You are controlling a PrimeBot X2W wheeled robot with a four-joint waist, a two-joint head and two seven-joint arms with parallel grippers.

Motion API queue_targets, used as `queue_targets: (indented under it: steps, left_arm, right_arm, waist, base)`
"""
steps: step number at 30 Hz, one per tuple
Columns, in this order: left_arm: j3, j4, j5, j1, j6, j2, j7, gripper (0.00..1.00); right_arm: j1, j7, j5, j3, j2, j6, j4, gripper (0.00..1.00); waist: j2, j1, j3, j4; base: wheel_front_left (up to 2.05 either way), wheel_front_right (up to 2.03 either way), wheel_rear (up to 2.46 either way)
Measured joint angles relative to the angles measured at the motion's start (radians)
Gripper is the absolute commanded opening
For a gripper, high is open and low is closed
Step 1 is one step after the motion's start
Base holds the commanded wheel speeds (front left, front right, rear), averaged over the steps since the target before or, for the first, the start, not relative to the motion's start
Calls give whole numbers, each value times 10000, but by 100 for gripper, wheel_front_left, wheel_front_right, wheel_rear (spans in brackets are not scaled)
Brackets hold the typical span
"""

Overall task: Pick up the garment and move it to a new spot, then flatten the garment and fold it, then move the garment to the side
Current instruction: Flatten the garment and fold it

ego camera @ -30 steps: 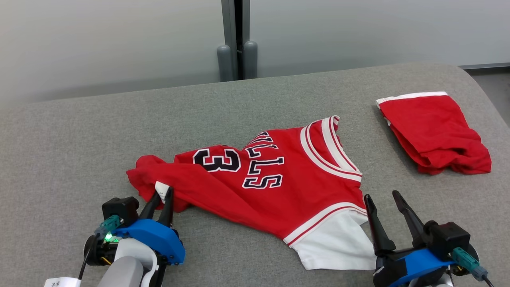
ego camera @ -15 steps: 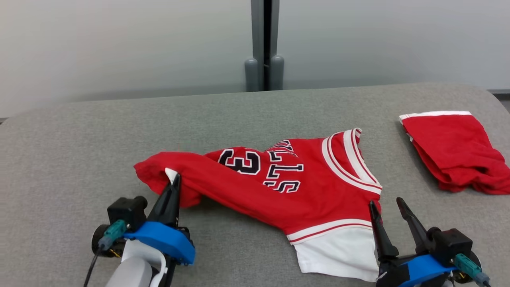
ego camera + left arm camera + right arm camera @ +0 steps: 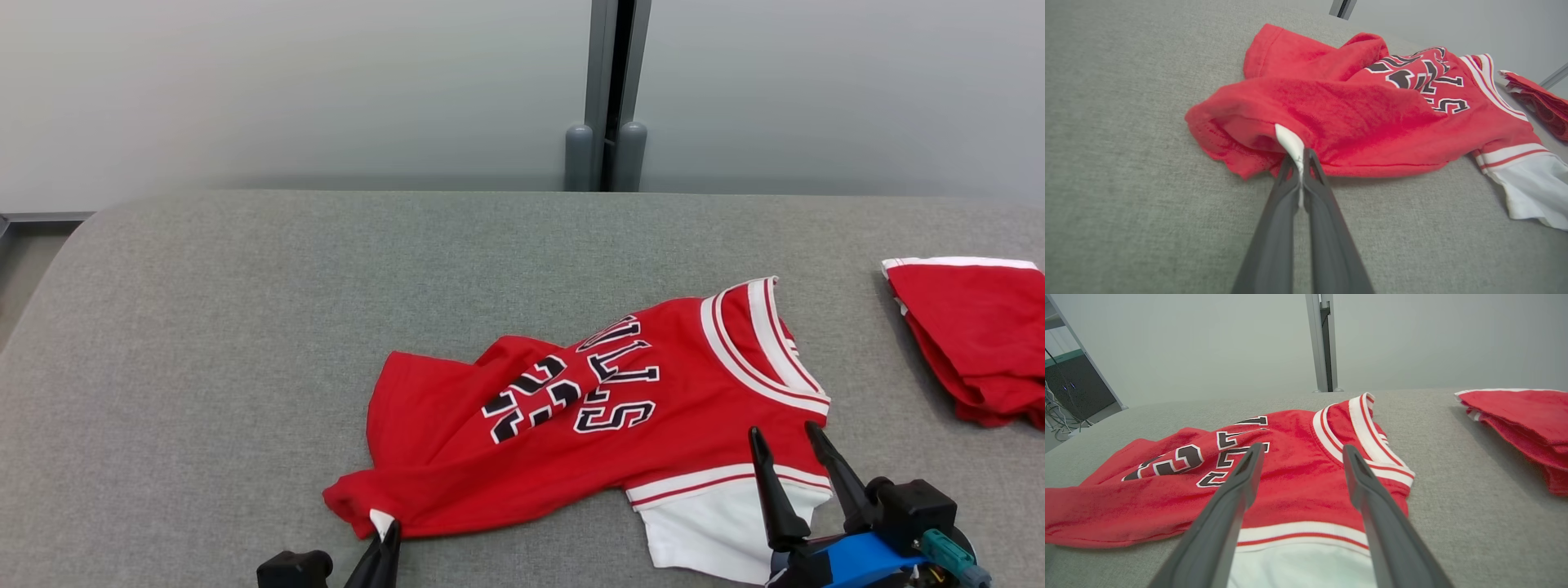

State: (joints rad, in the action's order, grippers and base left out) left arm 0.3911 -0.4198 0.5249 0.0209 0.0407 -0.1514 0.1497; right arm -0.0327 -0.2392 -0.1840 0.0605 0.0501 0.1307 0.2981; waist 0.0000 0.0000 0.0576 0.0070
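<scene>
Evidently we clamp our left gripper (image 3: 1300,157) on the garment (image 3: 588,416) beside its white tag (image 3: 1289,141) to pull it toward the front, while our right gripper (image 3: 782,429) hovers spread above its striped edge.

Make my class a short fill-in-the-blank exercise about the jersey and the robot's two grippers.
The left gripper is shut on the jersey at its small ____ tag.
The right gripper stands ____, holding nothing.
The folded red garment lies to the jersey's ____.
Missing words: white; open; right.
</scene>
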Motion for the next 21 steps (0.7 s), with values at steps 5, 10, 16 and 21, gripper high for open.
queue_targets:
  steps: [5, 10, 16, 21]
  left_arm:
    - [-67, 48, 274, 247, 36, -46, -178, 100]
    - [-416, 686, 257, 534, -247, -658, -186, 100]
    - [-700, 1923, 188, 397, -537, -1001, -263, 100]
    - [-466, 1983, -134, -1555, -470, -1321, -1459, 100]
  right_arm:
    - [-30, -33, 44, -59, 0, 0, 90, 100]
    - [-27, -88, 52, -157, 0, 0, 140, 100]
    - [2, -100, 40, -213, 0, 0, 167, 100]
    - [-164, -84, 102, -167, 0, 0, 111, 100]
  waist:
    - [0, 0, -48, -64]
    - [0, 0, -63, -191]
    - [0, 0, -55, -345]
    - [0, -1, 206, -552]
  base:
    - [0, 0, 0]
    - [0, 0, 0]
    - [0, 0, 0]
    - [0, 0, 0]
